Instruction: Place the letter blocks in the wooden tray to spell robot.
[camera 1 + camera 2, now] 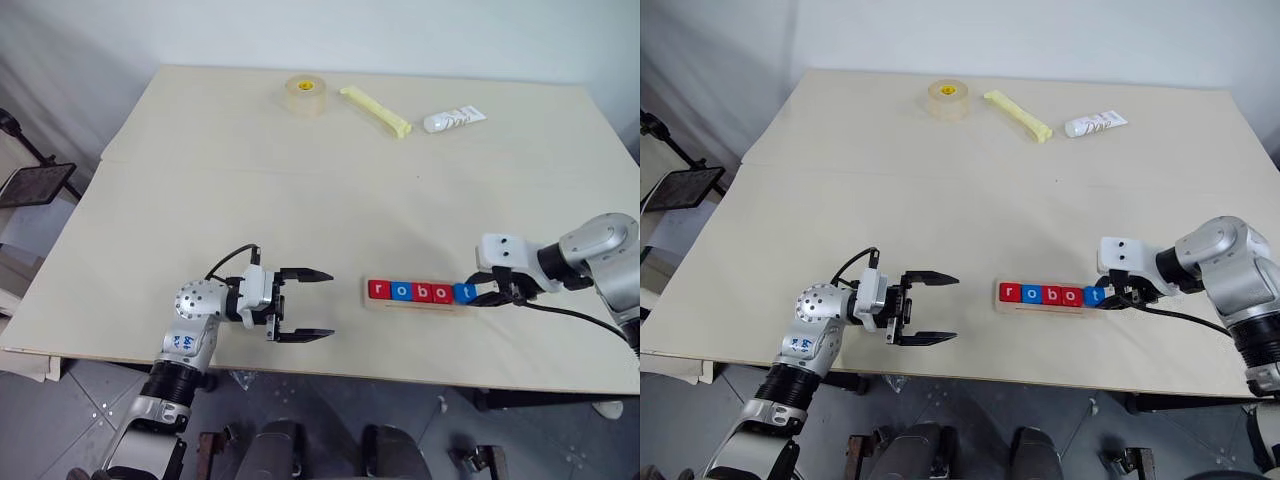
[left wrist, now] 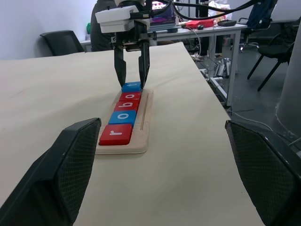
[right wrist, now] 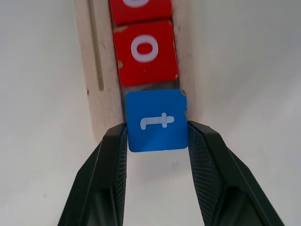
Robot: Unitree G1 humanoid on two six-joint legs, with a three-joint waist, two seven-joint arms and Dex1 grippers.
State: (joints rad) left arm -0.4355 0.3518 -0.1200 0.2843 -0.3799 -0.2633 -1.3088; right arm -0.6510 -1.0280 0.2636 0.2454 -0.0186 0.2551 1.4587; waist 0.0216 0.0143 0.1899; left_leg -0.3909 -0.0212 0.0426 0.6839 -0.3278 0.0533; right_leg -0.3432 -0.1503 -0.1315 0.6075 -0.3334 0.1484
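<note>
The right gripper (image 3: 156, 136) is pinching the blue t block (image 3: 156, 120) at the wooden tray (image 2: 143, 129) end, and next it needs seating and letting go, while the left gripper (image 1: 305, 305) is waiting wide open.

Surface finishes: matt wood, smooth tiles.
Pale plywood table (image 1: 300, 200) matt, fine-grained; long pale-wood tray (image 2: 143, 127) smooth, unvarnished. Red and blue square letter tiles (image 2: 123, 117) smooth, slight sheen. Black right gripper (image 3: 157, 136) jaws: matt textured pads. Translucent tape roll (image 1: 304, 96) glossy.
</note>
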